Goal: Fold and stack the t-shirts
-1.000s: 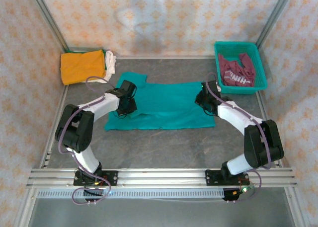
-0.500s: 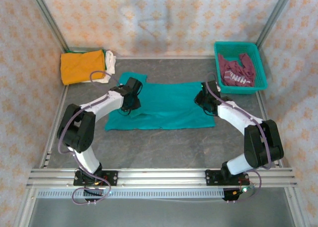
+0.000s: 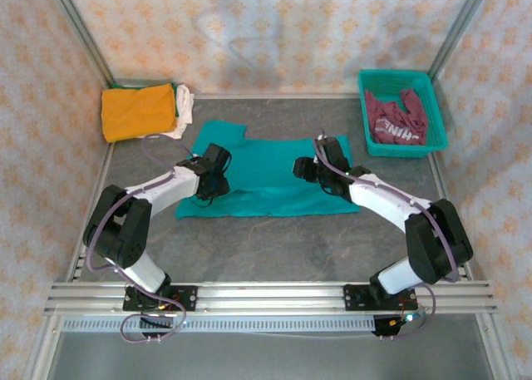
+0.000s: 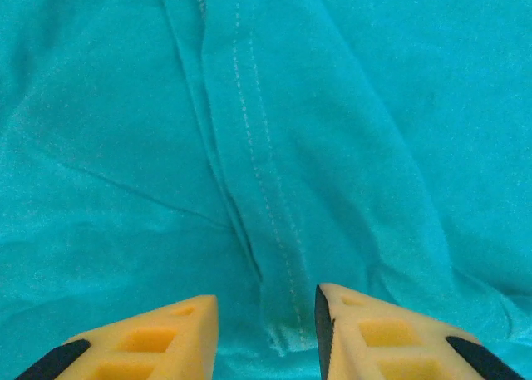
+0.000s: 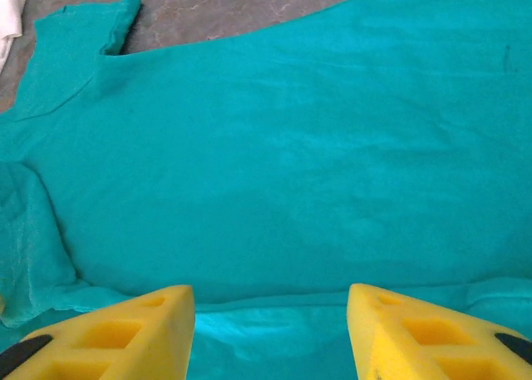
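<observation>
The table (image 3: pixel 274 247) lies bare in a broad strip between the near edge and the teal shirt (image 3: pixel 274 180). The shirt is spread flat at mid-table, its long hem running parallel to that edge and one sleeve reaching toward the far-left corner. The basket (image 3: pixel 395 74) stands in the far-right corner, apart from the teal shirt's right end, with the maroon shirt (image 3: pixel 397 120) crumpled inside. A folded orange shirt (image 3: pixel 137 111) lies in the far-left corner, and a white shirt (image 3: pixel 186 106) touches its right side. The right gripper (image 5: pixel 270 293) hangs over the teal shirt's right half, jaws wide and gripping nothing. The left gripper (image 4: pixel 266 303) is low over a stitched fold near the left end, jaws narrowly parted and straddling the seam.
</observation>
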Controlling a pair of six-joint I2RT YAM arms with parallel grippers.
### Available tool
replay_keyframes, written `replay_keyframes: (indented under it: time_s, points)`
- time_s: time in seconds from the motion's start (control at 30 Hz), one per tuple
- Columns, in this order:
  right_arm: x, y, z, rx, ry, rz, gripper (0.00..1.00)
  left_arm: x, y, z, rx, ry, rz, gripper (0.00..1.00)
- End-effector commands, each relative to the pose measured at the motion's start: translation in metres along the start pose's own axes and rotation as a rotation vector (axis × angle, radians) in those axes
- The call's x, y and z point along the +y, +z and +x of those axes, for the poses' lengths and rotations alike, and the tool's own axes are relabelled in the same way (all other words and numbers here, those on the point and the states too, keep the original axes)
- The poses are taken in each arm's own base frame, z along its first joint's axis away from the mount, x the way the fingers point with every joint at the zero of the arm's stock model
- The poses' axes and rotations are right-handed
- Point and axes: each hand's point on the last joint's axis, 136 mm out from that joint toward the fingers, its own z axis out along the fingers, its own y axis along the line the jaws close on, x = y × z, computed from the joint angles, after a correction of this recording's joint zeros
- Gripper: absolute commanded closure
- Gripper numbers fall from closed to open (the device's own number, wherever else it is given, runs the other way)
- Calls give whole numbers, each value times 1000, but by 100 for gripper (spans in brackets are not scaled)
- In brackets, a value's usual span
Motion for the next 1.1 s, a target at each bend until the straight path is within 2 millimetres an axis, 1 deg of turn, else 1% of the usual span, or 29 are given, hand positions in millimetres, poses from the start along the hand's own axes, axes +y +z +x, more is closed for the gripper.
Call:
replay_keyframes:
  time_s: [0.0,0.07,0.3,0.37,0.43,0.5,0.53,0.6,0.67,0.7,0.9,1.0,1.07]
  points:
    - [13,2,-16,-41,-31,-40,48,-6,6,-9,-19,-4,8,68]
    - [12,1,-16,-47,-31,-37,48,-8,7,-11,-27,-2,8,70]
    - [12,-2,-17,-57,-30,-34,47,-6,18,-7,-23,-11,2,69]
    - [12,-2,-18,-58,-31,-35,47,-4,22,-5,-18,-12,-9,73]
    - [13,-2,-19,-61,-26,-39,46,-3,23,-6,-24,-13,-18,85]
    - [15,-2,-20,-61,-20,-45,46,-1,21,-8,-33,-11,-29,89]
    - [16,-1,-20,-58,-17,-50,45,0,19,-10,-37,-9,-37,92]
    - [19,0,-21,-55,-9,-60,45,0,13,-13,-49,0,-43,94]
    - [20,1,-22,-58,1,-70,45,1,8,-18,-62,13,-54,99]
    - [21,2,-22,-59,4,-74,45,2,5,-20,-66,20,-61,100]
    - [22,3,-21,-58,16,-82,45,-4,-6,-37,-100,72,-90,100]
    - [22,2,-22,-60,14,-81,45,-12,-8,-44,-112,91,-91,100]
    - [23,1,-23,-62,14,-81,44,-21,-8,-47,-115,112,-87,100]
